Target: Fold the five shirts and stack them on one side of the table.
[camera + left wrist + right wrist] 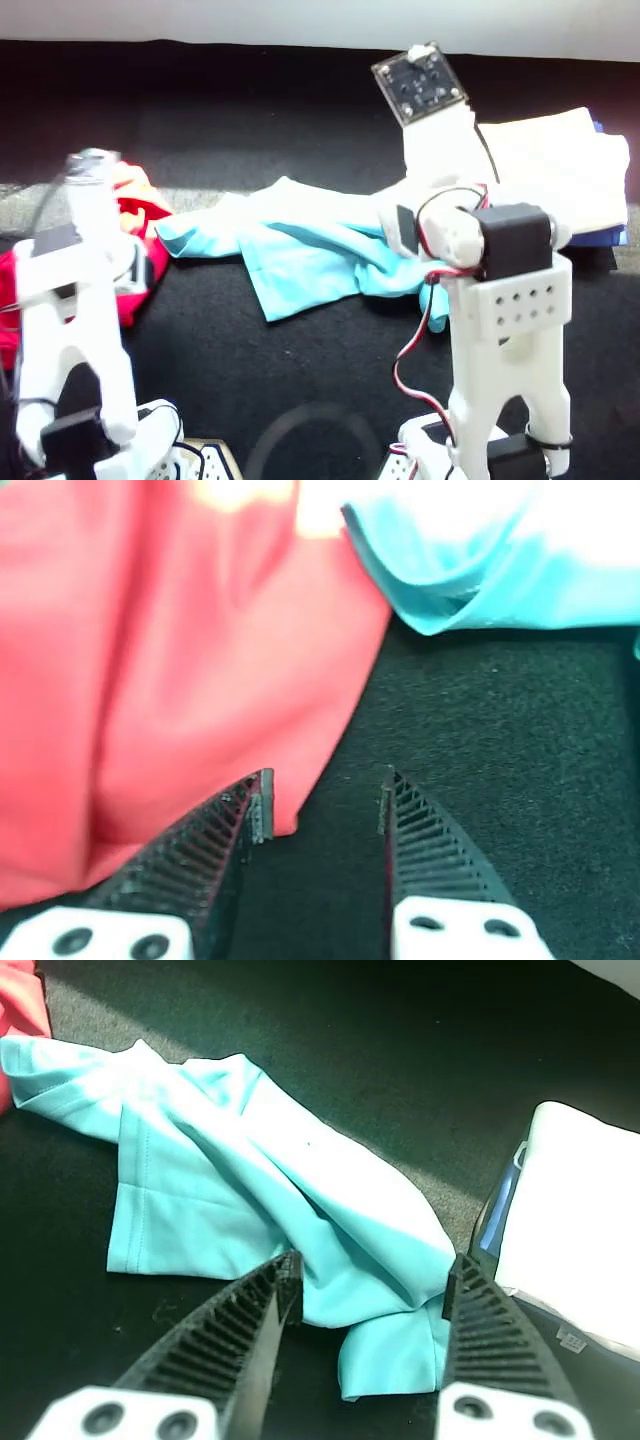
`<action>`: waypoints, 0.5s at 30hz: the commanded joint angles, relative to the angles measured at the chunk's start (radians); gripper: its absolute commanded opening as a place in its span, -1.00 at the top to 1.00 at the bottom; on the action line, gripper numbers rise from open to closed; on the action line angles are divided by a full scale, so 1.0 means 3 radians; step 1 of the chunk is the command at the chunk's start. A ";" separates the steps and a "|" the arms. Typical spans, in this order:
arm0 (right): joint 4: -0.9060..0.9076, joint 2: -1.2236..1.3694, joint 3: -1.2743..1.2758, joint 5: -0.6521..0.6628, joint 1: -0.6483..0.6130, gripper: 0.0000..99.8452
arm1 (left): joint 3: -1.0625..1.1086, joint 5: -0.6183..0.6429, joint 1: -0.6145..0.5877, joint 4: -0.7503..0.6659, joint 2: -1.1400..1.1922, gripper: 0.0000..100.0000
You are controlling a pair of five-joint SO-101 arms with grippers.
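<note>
Turquoise shirt [300,250]: crumpled mid-table, between red shirt [150,660] and folded stack [560,165].
Right gripper [372,1263]: jaws apart, over its bunched end.
Left gripper [325,780]: agape (holding nothing).
Advice: pinch one layer, spread flat.

no text can be read, not even on the small tag [571,1339].

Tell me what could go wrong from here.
1. The right gripper, open over the bunched end of the turquoise shirt, may pinch several layers and lift it crumpled.
2. That end lies close to the folded stack; a pull could disturb it.
3. The left gripper, open at the edge of the red shirt, could snag the nearby turquoise sleeve too.
</note>
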 commanded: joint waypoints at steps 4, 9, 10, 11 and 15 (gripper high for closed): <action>0.0238 -0.0473 -0.0049 0.0020 -0.0136 0.54 | 0.0008 0.0010 -0.0340 -0.0598 0.0662 0.64; 0.0238 -0.0637 0.0207 0.0020 -0.0136 0.54 | -0.0381 -0.0312 -0.1189 -0.0972 0.1250 0.64; 0.0238 -0.0647 0.0279 0.0020 -0.0136 0.54 | -0.0509 -0.0353 -0.1358 -0.1038 0.1363 0.64; 0.0238 -0.0657 0.0355 0.0020 -0.0136 0.54 | -0.0652 -0.0363 -0.1532 -0.1079 0.1470 0.64; 0.0238 -0.0637 0.0611 0.0015 -0.0136 0.54 | -0.1383 -0.0358 -0.2125 -0.1100 0.1859 0.64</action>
